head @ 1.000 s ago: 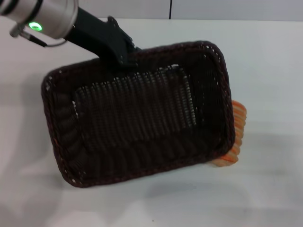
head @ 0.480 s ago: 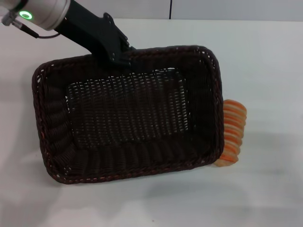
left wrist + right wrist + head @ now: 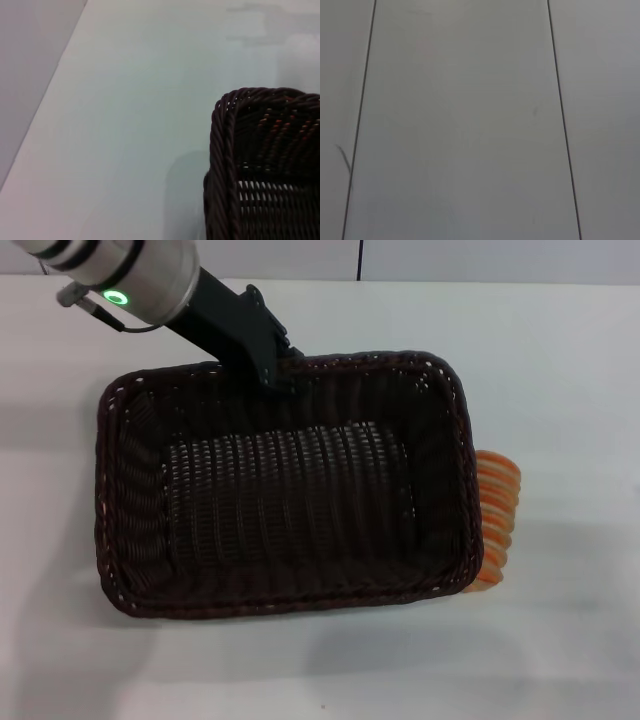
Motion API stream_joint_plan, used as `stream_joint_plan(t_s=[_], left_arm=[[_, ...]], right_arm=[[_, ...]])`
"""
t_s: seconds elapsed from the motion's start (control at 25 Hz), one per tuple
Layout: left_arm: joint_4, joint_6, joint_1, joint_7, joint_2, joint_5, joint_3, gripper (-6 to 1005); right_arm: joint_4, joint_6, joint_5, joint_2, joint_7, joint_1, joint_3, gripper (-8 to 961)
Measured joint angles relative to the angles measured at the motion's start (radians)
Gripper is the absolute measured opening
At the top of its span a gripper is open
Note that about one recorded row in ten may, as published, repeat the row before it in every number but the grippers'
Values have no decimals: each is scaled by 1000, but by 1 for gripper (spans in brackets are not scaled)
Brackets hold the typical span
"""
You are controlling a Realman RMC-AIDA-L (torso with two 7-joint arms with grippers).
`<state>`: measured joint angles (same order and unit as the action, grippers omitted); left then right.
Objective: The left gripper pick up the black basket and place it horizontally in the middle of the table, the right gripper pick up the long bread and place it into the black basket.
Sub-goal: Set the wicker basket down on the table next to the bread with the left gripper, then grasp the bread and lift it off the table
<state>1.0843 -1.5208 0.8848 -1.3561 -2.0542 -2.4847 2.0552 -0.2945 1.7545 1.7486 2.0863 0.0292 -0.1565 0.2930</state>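
The black basket lies nearly level and lengthwise across the middle of the white table; whether it rests on the table or hangs just above it I cannot tell. My left gripper is opening on the basket's far rim, its green-lit arm reaching in from the upper left. A corner of the basket fills the lower right of the left wrist view. The long bread, orange and cream striped, lies right beside the basket's right end, partly hidden by its rim. My right gripper is out of view.
The right wrist view shows only a plain grey panelled surface. The table's far edge meets a grey wall with a dark seam.
The basket has swung from tilted to nearly level, and shifted a little right over the last half second. The left arm moved with it. The bread has not moved.
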Motion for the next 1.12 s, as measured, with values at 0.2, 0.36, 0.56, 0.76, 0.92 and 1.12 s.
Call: stream_joint_plan(t_s=[0.2,0.36,0.56,0.76,0.92,1.12], left_arm=[[-2,59,7,7,-5,-7,-57,327],[19,138,4,24,-7,-4,-57,347],[142,454,-98,94,-16,6,-111,582],[241,1021,-279,229,-16,20,-291,643],[276,1516,-434,291,-12,46,-476,772],[181,2015,-534,317,-7,35,-643,784]], right_arm=[[0,-1,0,-1,0,2,0,804],[0,-2,0,-1,0,1,0,803],[1,-4,0,-1,0,1,0,803],[1,-5,0,-1,0,-1,-4,803],[1,-5,0,-1,0,1,-7,803],[2,-7,0,-2,0,2,-30,802]])
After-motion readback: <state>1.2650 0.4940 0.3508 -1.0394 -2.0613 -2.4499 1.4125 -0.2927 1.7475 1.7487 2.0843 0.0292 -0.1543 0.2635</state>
